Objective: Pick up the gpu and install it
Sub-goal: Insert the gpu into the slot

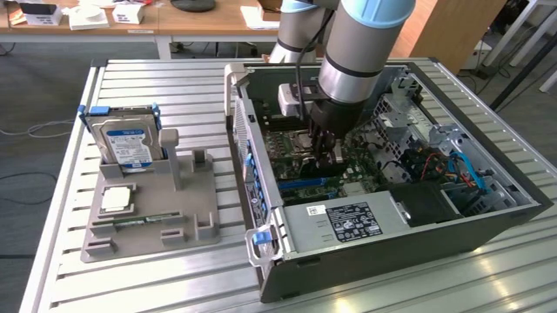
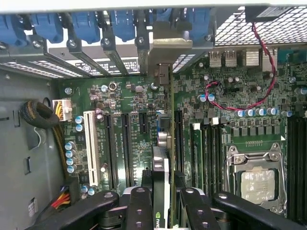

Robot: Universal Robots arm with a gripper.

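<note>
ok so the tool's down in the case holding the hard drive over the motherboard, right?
No, one thing is off. The tool is down in the case over the motherboard, but it holds the gpu, gripped edge-on in the wrist view. The hard drive stands in the grey rack outside the case, as the exterior view shows.

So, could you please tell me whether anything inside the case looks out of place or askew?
Nothing looks askew: the gpu stands edge-on and straight in the gripper, in line with the motherboard slots. One oddity: the processor sits bare in its socket, smeared with pale paste, with no cooler on it.
</note>
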